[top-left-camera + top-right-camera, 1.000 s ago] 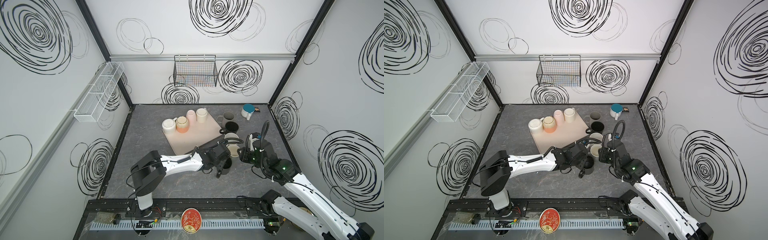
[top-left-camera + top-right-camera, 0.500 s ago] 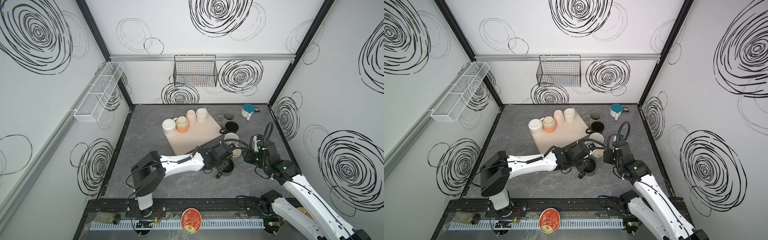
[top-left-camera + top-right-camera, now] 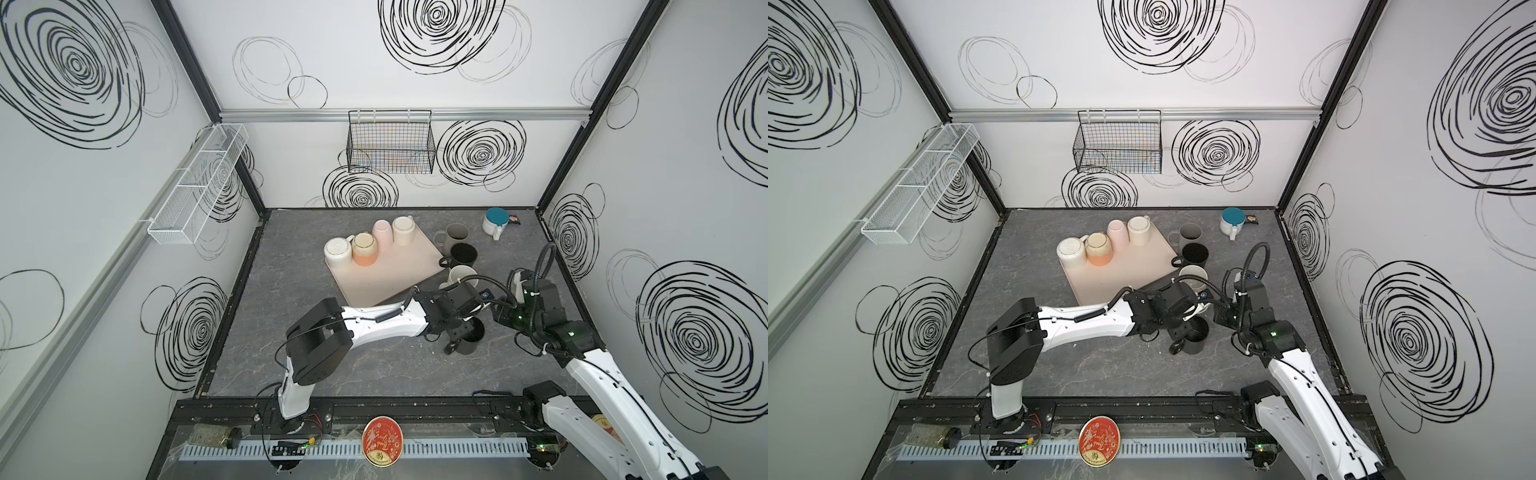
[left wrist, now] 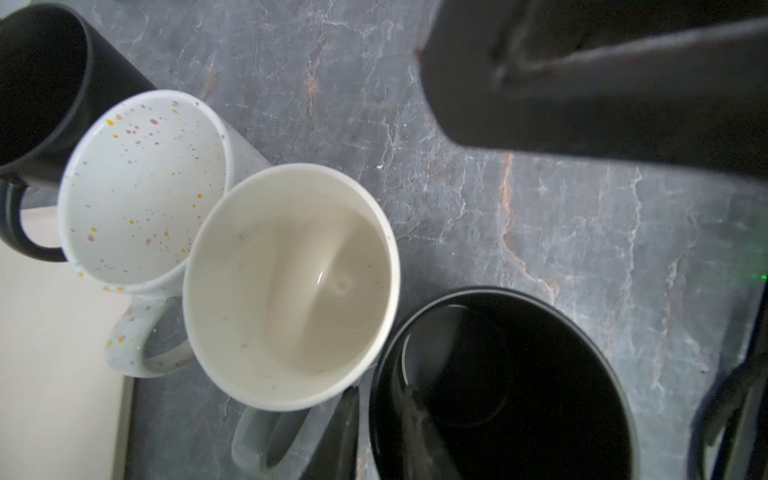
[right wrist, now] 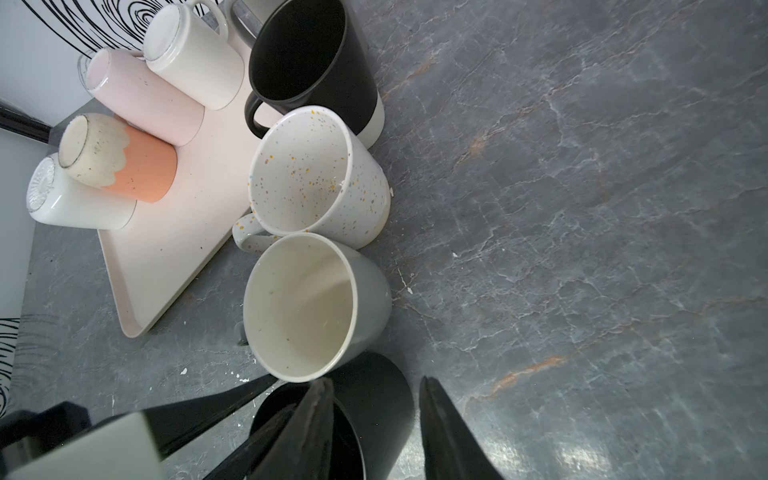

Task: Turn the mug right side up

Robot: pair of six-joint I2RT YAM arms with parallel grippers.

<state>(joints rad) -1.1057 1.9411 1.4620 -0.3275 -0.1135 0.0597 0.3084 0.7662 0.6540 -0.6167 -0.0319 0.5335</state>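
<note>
The black mug (image 3: 470, 340) (image 3: 1196, 340) stands upright on the grey table, mouth up, its handle toward the front. My left gripper (image 3: 459, 328) (image 4: 378, 407) is at its rim and open. One finger is inside the mug and the other outside, with a sliver of table showing between the outer finger and the wall. My right gripper (image 3: 493, 313) (image 5: 376, 380) hovers just right of the mug, open and holding nothing. In the right wrist view the mug (image 5: 374, 415) shows below and between its fingers.
A grey mug with a cream inside (image 4: 291, 286) and a speckled mug (image 3: 461, 274) stand upright right behind the black mug. Further back are a black-and-white mug (image 3: 462, 254), a grey mug (image 3: 456, 232) and a teal-lidded cup (image 3: 495, 220). A pink tray (image 3: 386, 276) carries several upside-down mugs.
The left gripper's jaws have parted from the black mug's rim. The right arm has shifted a little to the right, still beside the mug, which now stands on the table.
</note>
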